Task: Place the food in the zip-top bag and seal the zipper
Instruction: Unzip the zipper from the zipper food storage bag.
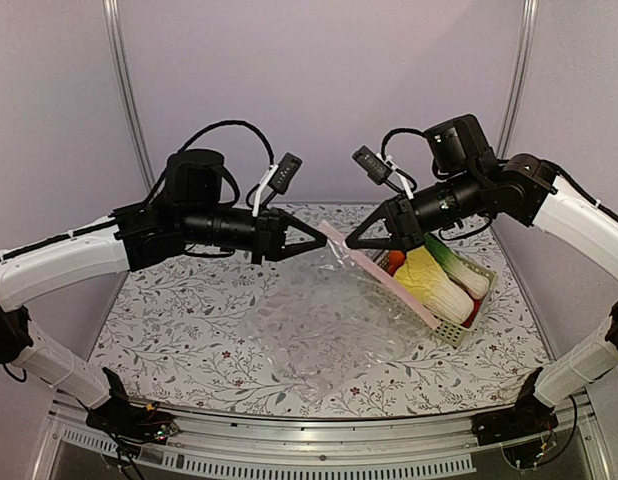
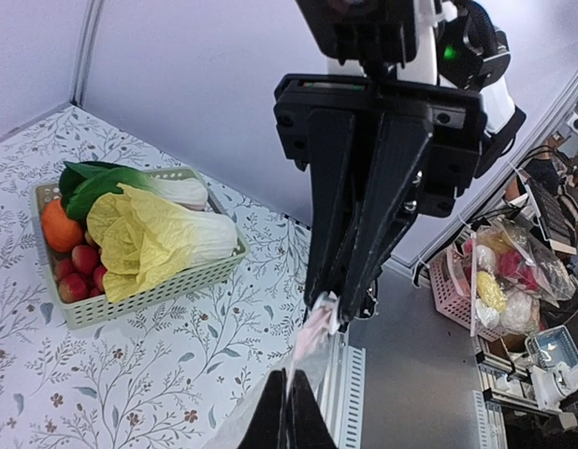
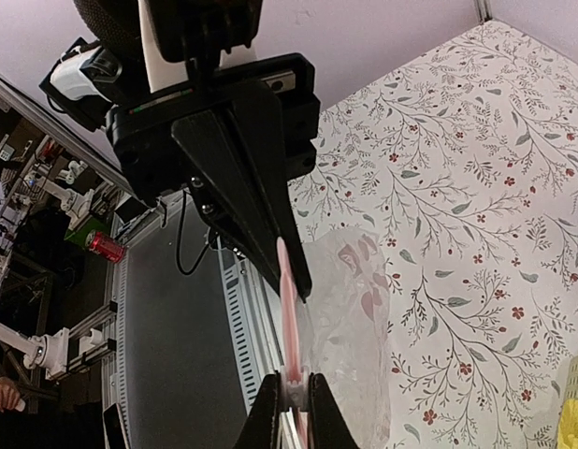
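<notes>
Both jaws pinch the crinkly bag's point(image 1: 309, 325) straight pink zipper point(image 1: 389, 285).

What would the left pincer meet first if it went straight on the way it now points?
Probably the right pincer, which faces the left pincer tip to tip; only the zipper they both pinch lies between.

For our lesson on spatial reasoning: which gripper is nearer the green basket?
Right. The right gripper sits just left of the basket; the left gripper is farther left. Both pinch the zip-top bag's mouth.
</notes>
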Tool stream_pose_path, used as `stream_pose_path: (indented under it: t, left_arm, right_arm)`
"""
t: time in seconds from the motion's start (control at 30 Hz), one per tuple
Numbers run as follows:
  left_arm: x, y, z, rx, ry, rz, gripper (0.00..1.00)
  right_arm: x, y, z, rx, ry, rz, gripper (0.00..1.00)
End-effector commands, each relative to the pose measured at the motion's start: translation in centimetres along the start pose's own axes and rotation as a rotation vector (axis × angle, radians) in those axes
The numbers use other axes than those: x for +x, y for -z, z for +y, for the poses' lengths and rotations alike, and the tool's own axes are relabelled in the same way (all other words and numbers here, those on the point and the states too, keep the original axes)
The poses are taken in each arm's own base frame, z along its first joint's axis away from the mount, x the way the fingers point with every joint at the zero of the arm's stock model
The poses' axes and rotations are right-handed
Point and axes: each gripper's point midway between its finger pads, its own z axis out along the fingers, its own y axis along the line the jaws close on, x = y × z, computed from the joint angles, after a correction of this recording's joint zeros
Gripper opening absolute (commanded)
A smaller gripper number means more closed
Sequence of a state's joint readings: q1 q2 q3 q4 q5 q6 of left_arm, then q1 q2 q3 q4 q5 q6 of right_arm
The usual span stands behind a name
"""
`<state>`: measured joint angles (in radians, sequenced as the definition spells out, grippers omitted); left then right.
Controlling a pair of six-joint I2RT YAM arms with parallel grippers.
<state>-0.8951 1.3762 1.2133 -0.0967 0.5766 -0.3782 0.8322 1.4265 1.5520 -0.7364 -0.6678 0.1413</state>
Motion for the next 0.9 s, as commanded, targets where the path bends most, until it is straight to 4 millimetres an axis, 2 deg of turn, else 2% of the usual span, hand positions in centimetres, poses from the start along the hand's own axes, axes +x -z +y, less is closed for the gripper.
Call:
stream_pose_path:
  t: [0.0, 0.63, 0.87]
  left_arm:
    - [-0.6, 1.5, 1.9, -0.093, 0.019, -0.034, 0.00]
    - [-0.7, 3.8, 6.0, -0.233, 0.091, -0.088, 0.00]
    - [-0.8, 5.3, 7.6, -0.297, 0.114, -0.115, 0.00]
  right_arm:
    - [1.1, 0.4, 0.2, 0.015, -0.015, 0.024, 0.00]
    - [1.5, 0.4, -0.1, 0.025, -0.024, 0.030, 0.00]
    - [1.7, 0.3, -0.2, 0.027, -0.029, 0.034, 0.00]
